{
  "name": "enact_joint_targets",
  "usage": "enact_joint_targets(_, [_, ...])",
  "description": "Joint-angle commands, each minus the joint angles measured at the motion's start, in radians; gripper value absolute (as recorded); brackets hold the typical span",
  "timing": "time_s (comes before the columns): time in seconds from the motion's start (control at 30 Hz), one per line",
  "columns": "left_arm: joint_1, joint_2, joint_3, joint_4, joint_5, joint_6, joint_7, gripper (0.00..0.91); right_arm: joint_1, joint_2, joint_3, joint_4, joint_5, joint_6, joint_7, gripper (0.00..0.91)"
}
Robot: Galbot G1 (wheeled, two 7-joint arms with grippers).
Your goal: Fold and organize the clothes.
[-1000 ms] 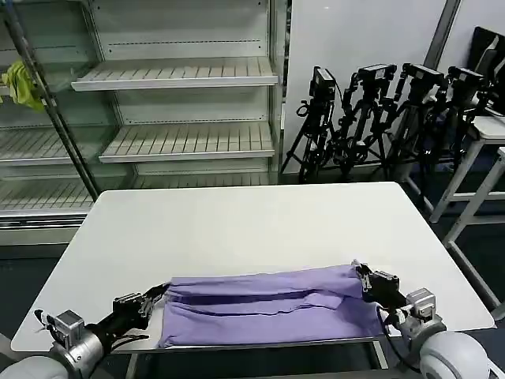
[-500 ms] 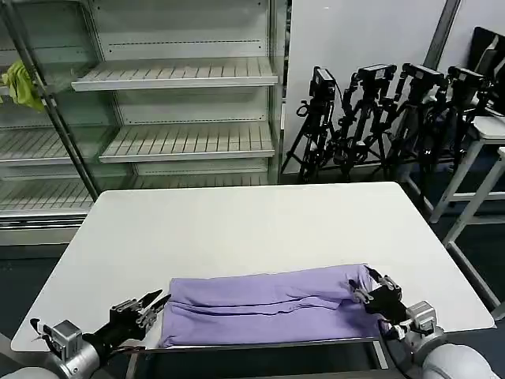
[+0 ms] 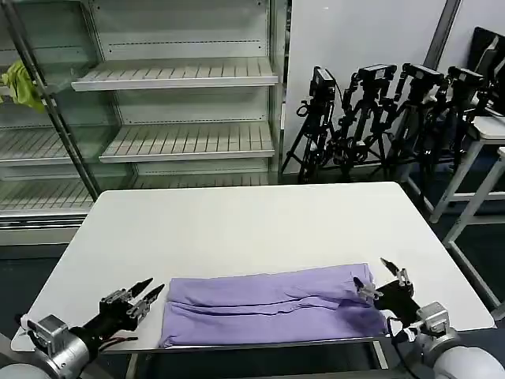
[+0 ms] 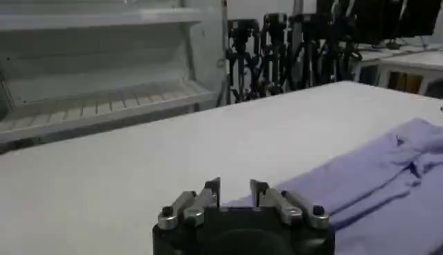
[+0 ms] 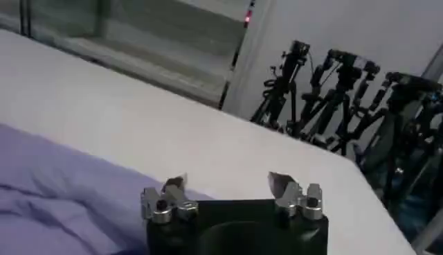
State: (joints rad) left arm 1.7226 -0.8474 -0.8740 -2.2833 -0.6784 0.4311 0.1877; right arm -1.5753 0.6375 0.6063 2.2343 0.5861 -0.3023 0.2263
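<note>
From my station I see the white desk [image 3: 237, 229] with open shelving [image 3: 173, 75] behind its far left edge, a yellow-green cloth [image 3: 22, 85] hanging at the shelving's left side, and a cluster of black camera tripods [image 3: 379, 118] standing beyond the far right corner; white table legs [image 3: 473, 181] show off to the right. None of these reaches onto the desk, and the surface beyond the garment lies bare. The lavender T-shirt [image 3: 268, 304] lies folded into a long flat band along the near edge of the desk, stretching from the near left portion almost to the near right corner, with soft creases running its length. My left gripper [image 3: 136, 296] sits low at the near left edge, just beside the shirt's left end and apart from it, its fingers spread and holding nothing; the left wrist view shows the fingertips [image 4: 212, 188] parted above bare desk with the purple cloth [image 4: 374, 180] off to one side. My right gripper [image 3: 383, 278] is at the near right edge, just off the shirt's right end, fingers also spread wide and empty; in the right wrist view its fingertips [image 5: 174, 184] stand parted, with the shirt [image 5: 62, 187] lying beneath and beside them.
</note>
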Motion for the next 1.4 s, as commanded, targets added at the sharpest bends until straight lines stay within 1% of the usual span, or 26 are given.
enact_joint_targets(0.03, [0.005, -0.034, -0.029, -0.006, -0.096, 0.036, -0.037, 0.464, 0.037, 0.002, 0.086, 0.06, 0.025, 0.006, 0.021, 0.897])
enact_joint_targets(0.07, [0.007, -0.046, -0.011, -0.002, -0.105, 0.043, -0.043, 0.504, 0.042, 0.001, 0.094, 0.07, 0.025, 0.008, 0.022, 0.897])
enact_joint_targets(0.1, [0.009, -0.061, 0.003, 0.001, -0.113, 0.048, -0.057, 0.514, 0.046, 0.0, 0.102, 0.086, 0.027, 0.009, 0.022, 0.897])
enact_joint_targets(0.13, [0.01, -0.073, 0.021, 0.004, -0.114, 0.058, -0.06, 0.554, 0.048, -0.001, 0.11, 0.101, 0.031, 0.009, 0.024, 0.907])
enact_joint_targets(0.23, [0.004, -0.114, 0.053, 0.01, -0.112, 0.065, -0.067, 0.584, 0.048, -0.009, 0.131, 0.146, 0.034, 0.012, 0.028, 0.907])
enact_joint_targets(0.43, [-0.016, -0.182, 0.075, 0.015, -0.115, 0.071, -0.068, 0.584, 0.054, 0.002, 0.126, 0.193, 0.033, 0.019, 0.034, 0.907])
enact_joint_targets(0.53, [-0.006, -0.206, 0.092, 0.022, -0.107, 0.071, -0.065, 0.584, 0.072, 0.013, 0.095, 0.2, 0.03, 0.019, 0.037, 0.907])
enact_joint_targets(0.67, [0.0, -0.216, 0.123, 0.037, -0.091, 0.068, -0.066, 0.595, 0.094, 0.021, 0.072, 0.204, 0.028, 0.017, 0.04, 0.907])
enact_joint_targets(0.7, [0.003, -0.219, 0.135, 0.042, -0.086, 0.067, -0.065, 0.584, 0.101, 0.024, 0.065, 0.207, 0.028, 0.016, 0.04, 0.907])
enact_joint_targets(0.97, [-0.031, -0.232, 0.194, 0.081, -0.074, 0.07, -0.066, 0.605, 0.094, 0.043, 0.058, 0.211, 0.026, 0.015, 0.04, 0.907])
enact_joint_targets(1.4, [-0.082, -0.219, 0.23, 0.147, -0.061, 0.064, -0.062, 0.615, 0.073, 0.072, 0.041, 0.223, 0.008, 0.015, 0.04, 0.907])
